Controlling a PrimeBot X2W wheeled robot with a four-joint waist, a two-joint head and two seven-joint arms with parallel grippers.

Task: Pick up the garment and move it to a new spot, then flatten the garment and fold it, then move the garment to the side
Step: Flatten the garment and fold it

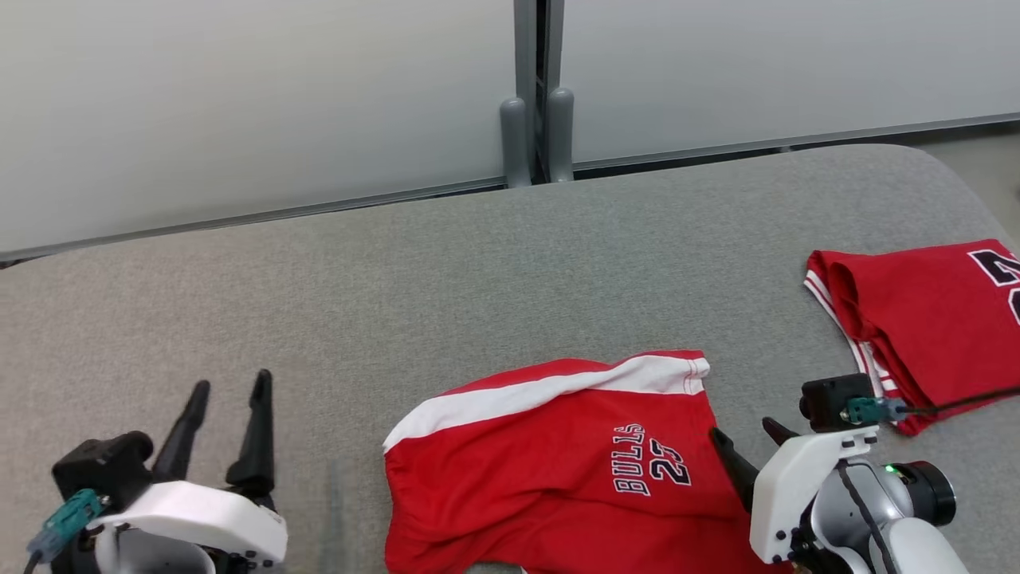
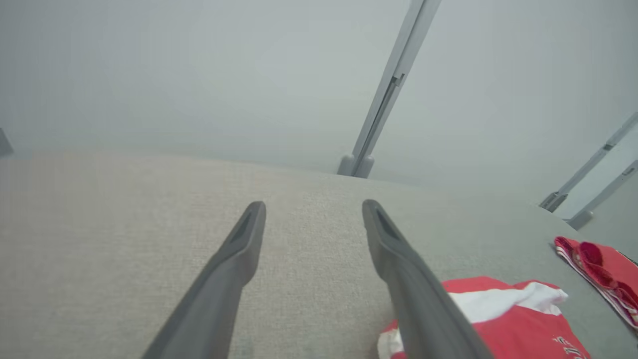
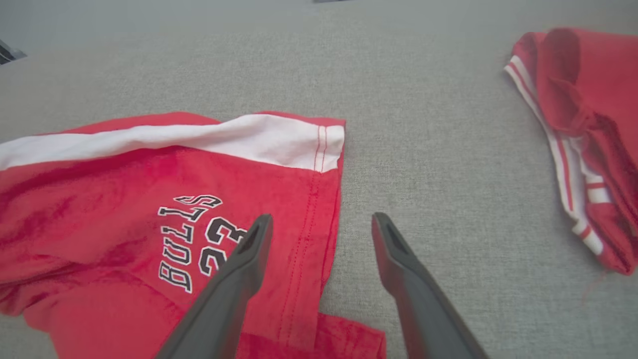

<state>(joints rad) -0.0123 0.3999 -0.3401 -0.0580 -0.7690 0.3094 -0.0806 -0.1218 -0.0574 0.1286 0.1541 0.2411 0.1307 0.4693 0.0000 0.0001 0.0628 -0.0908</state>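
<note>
head view: red shorts (image 1: pixel 558 462) lie on the grey table (image 1: pixel 398 279) at its near edge, between left gripper (image 1: pixel 231 383) and right gripper (image 1: pixel 743 430).
left wrist view: jaws wide apart, holding nothing, over bare table.
right wrist view: jaws spread, holding nothing, straddling the shorts' side hem.

Grey fabric tabletop (image 1: pixel 358 287) is lying open along the left and far side. Red-and-white basketball shorts (image 1: pixel 542 478) are occupying the near middle; a folded red jersey (image 1: pixel 924 319) is blocking the right edge, bare cloth running between them.
</note>
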